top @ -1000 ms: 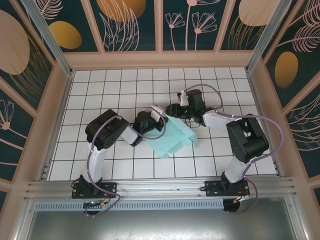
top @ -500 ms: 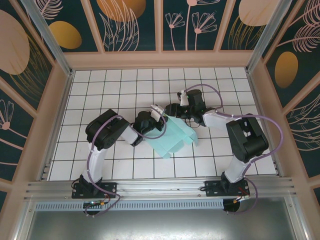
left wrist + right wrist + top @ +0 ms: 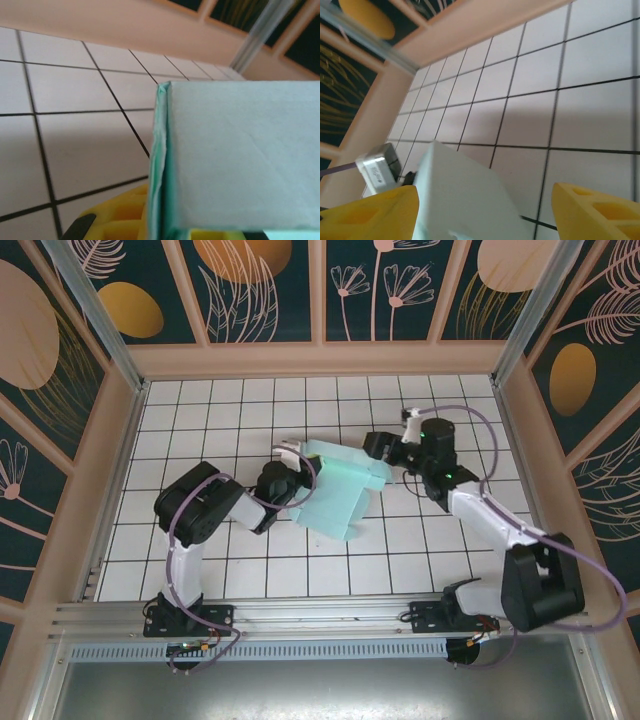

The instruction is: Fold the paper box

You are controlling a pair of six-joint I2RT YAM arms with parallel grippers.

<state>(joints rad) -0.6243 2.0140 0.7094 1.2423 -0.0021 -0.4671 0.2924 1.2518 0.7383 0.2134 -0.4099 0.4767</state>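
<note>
The left tool point(image 3: 297, 462) is clamped shut on the left edge of the paper box point(image 3: 338, 492), with mint card pinched against its yellow fingers point(image 3: 117, 220). The right tool point(image 3: 383, 452) gapes wide, its fingers point(image 3: 592, 212) either side of the paper box's right corner. The paper box is at the middle of the tiled bench point(image 3: 200, 400), between both tools.

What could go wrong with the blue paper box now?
The left gripper alone pinches the paper box, at one edge, so the thin card might bend or slip out. The right gripper stands open with a box corner between its fingers; closing crookedly there could dent a wall or undo a fold.
</note>
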